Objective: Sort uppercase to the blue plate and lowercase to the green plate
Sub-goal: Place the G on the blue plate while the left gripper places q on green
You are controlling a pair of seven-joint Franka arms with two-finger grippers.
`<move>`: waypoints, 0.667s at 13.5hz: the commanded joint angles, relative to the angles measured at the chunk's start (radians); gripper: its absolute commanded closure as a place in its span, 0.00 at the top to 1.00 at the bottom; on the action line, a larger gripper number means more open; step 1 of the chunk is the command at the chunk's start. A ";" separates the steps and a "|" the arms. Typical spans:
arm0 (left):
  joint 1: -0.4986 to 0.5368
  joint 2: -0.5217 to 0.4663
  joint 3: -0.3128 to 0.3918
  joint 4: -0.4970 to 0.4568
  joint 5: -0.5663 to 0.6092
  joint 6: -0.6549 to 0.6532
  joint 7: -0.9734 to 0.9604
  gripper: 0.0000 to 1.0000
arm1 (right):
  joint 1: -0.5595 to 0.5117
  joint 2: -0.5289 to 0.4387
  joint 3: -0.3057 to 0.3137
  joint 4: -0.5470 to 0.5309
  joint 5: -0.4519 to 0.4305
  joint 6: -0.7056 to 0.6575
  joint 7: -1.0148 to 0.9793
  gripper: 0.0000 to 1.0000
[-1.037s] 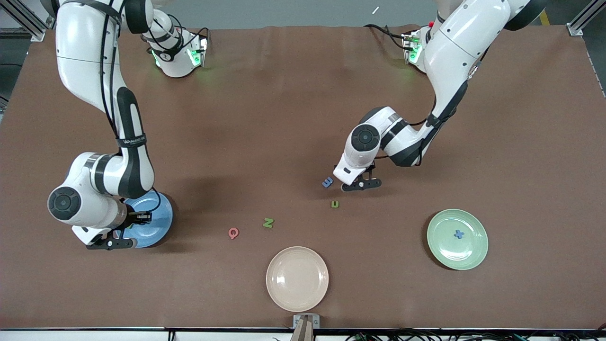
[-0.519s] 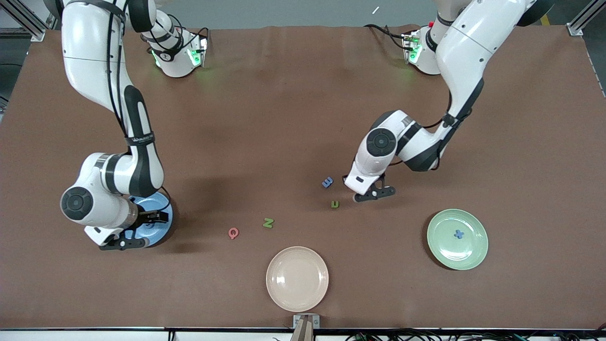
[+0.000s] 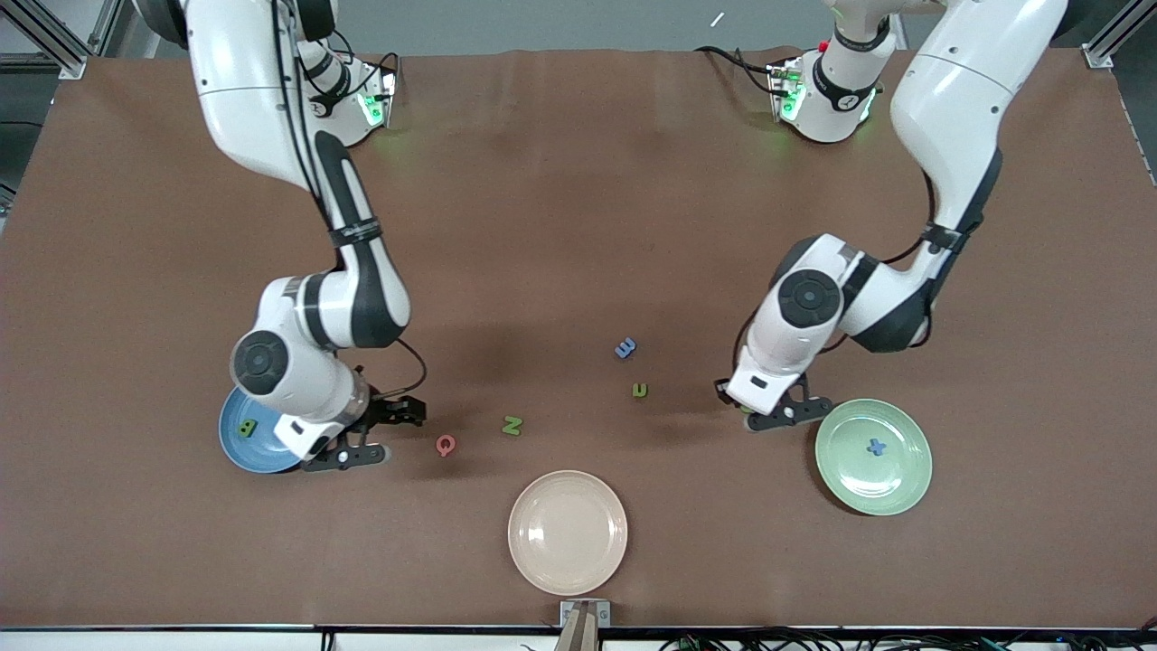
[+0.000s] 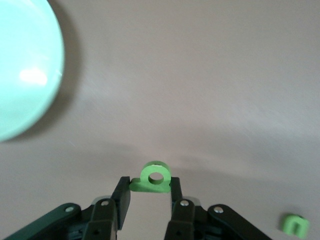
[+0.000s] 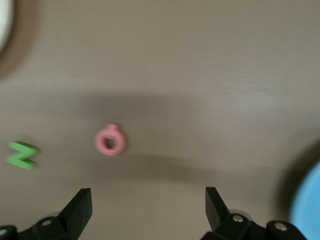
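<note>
My left gripper (image 3: 764, 411) is shut on a green lowercase letter with a round hole (image 4: 154, 179), in the air just beside the green plate (image 3: 908, 488). A blue x (image 3: 875, 447) lies on that plate. My right gripper (image 3: 393, 434) is open and empty, between the blue plate (image 3: 237, 448) and the pink Q (image 3: 445, 444). The blue plate holds a green B (image 3: 246, 429) and a blue letter. A green N (image 3: 512, 425) lies beside the Q. A blue m (image 3: 625, 347) and a small green lowercase letter (image 3: 640, 390) lie mid-table. The right wrist view shows the Q (image 5: 111, 141) and the N (image 5: 22, 155) ahead of the open jaws.
A beige plate (image 3: 567, 532) sits near the table's front edge, nearer the front camera than the N. The green plate's rim (image 4: 25, 70) and the small green letter (image 4: 294, 223) show in the left wrist view, the blue plate's edge (image 5: 307, 210) in the right wrist view.
The right gripper opened, left a blue letter on the blue plate and swung toward the Q. The left arm carried its green letter from beside the blue m to the green plate's edge.
</note>
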State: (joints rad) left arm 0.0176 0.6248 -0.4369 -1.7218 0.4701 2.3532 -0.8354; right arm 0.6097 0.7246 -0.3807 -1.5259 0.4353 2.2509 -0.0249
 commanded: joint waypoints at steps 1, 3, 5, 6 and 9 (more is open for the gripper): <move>0.068 0.003 -0.003 0.031 0.033 -0.017 0.131 0.05 | 0.037 0.051 -0.004 0.007 0.017 0.074 0.104 1.00; 0.113 0.022 0.003 0.051 0.035 -0.017 0.221 0.05 | 0.048 0.088 -0.003 0.015 0.020 0.122 0.129 1.00; 0.143 0.027 0.036 0.051 0.053 -0.017 0.326 0.07 | 0.056 0.117 0.003 0.033 0.022 0.159 0.152 0.99; 0.157 0.036 0.052 0.051 0.059 -0.015 0.370 0.08 | 0.056 0.134 0.012 0.050 0.022 0.176 0.163 0.97; 0.170 0.081 0.053 0.089 0.058 -0.011 0.400 0.12 | 0.056 0.183 0.016 0.108 0.020 0.194 0.186 0.91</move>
State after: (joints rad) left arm 0.1951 0.6639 -0.3786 -1.6843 0.5045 2.3537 -0.4459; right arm 0.6636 0.8675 -0.3615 -1.4748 0.4372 2.4399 0.1355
